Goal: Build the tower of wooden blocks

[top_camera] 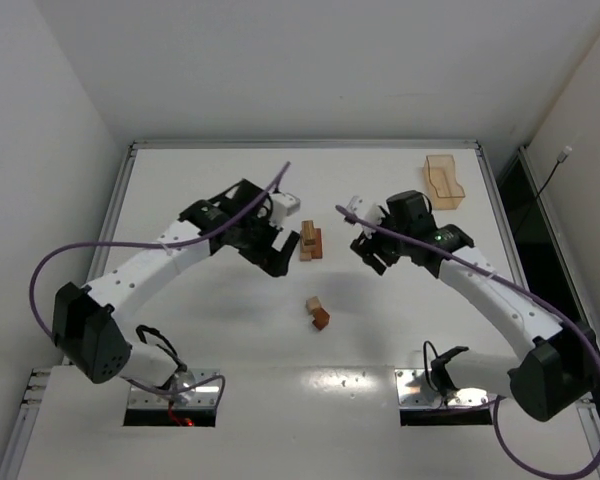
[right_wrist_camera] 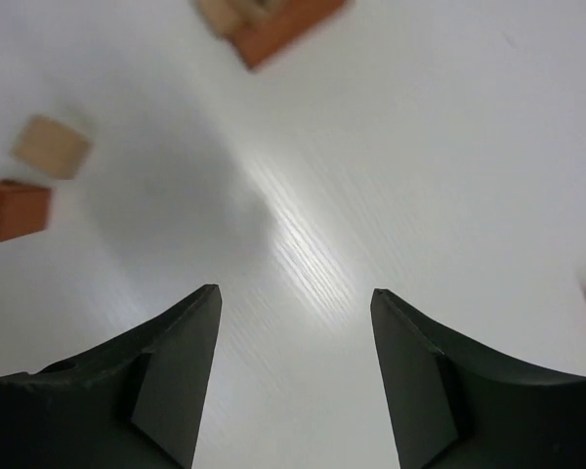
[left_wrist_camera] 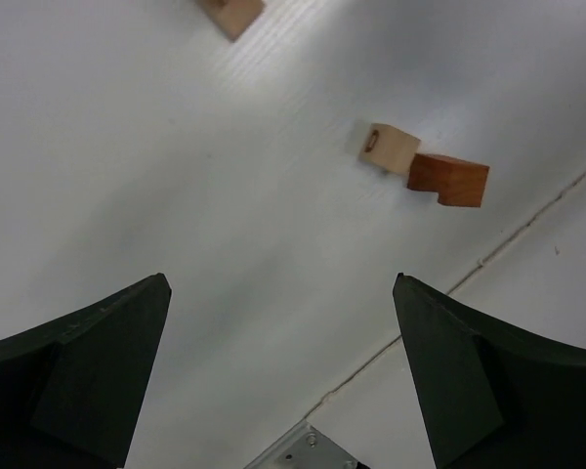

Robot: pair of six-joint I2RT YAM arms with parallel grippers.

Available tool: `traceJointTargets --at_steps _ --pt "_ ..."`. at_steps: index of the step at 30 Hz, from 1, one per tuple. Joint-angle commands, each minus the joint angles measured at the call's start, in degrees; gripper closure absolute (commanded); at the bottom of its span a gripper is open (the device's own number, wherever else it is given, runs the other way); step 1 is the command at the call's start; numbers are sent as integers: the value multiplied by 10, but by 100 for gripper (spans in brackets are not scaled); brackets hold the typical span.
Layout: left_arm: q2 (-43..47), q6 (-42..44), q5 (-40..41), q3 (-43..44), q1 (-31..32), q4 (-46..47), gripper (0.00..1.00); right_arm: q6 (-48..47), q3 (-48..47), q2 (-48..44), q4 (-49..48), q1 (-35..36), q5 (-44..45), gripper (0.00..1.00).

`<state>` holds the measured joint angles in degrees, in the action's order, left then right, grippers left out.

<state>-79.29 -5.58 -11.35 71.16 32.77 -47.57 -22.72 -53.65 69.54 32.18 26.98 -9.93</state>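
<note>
A small group of tan and reddish-brown wood blocks [top_camera: 310, 241] stands at the table's middle, between the two grippers. Two loose blocks lie nearer the front: a tan one [top_camera: 313, 304] touching a reddish-brown one [top_camera: 321, 318]. They also show in the left wrist view, tan [left_wrist_camera: 389, 147] and reddish-brown [left_wrist_camera: 448, 181], and in the right wrist view, tan [right_wrist_camera: 51, 147] and reddish-brown [right_wrist_camera: 13, 209]. My left gripper [top_camera: 272, 258] is open and empty just left of the group. My right gripper [top_camera: 372, 254] is open and empty to its right. No tall tower shows.
A translucent orange plastic tray [top_camera: 444, 180] sits at the back right of the white table [top_camera: 210, 330]. Raised rails edge the table at the back and sides. The arm bases stand at the near edge.
</note>
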Motion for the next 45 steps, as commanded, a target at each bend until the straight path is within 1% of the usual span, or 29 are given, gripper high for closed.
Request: traceJointTargets --at_steps 1,2,3,4,6,7,8,10,11,13,19,24,31,45 --pt "-43 9 47 41 101 -3 6 152 -9 -8 2 -43 194 41" --pt "-55 4 54 58 135 2 7 168 -9 -8 17 -54 213 41" --pt "-83 -4 59 68 149 2 8 181 -9 -17 24 -71 234 41" --pt "-96 -9 65 78 160 2 13 213 -9 -33 36 -110 242 41" --pt "-120 -22 65 100 183 -3 20 243 -4 -48 54 -152 258 41" --pt "-130 -35 81 108 192 -3 23 254 -4 -48 67 -171 265 41" --pt "-147 -42 81 113 198 -3 28 275 -4 -55 94 -208 265 41" --pt "-159 -62 96 120 217 -3 32 290 -4 -70 114 -241 238 41" --pt "-164 -67 106 120 223 -3 36 295 -4 -70 122 -259 228 41" --pt "-172 -82 122 120 241 -3 40 295 -16 -89 127 -271 214 41" --pt "-205 -94 122 115 259 2 51 300 -22 -94 141 -298 183 41" --pt "-228 -101 112 115 280 7 52 300 -27 -99 141 -325 157 41" --pt "-240 -111 95 103 280 13 51 300 -27 -111 141 -337 132 41" --pt "-263 -111 78 87 285 24 50 300 -27 -121 147 -353 121 41"
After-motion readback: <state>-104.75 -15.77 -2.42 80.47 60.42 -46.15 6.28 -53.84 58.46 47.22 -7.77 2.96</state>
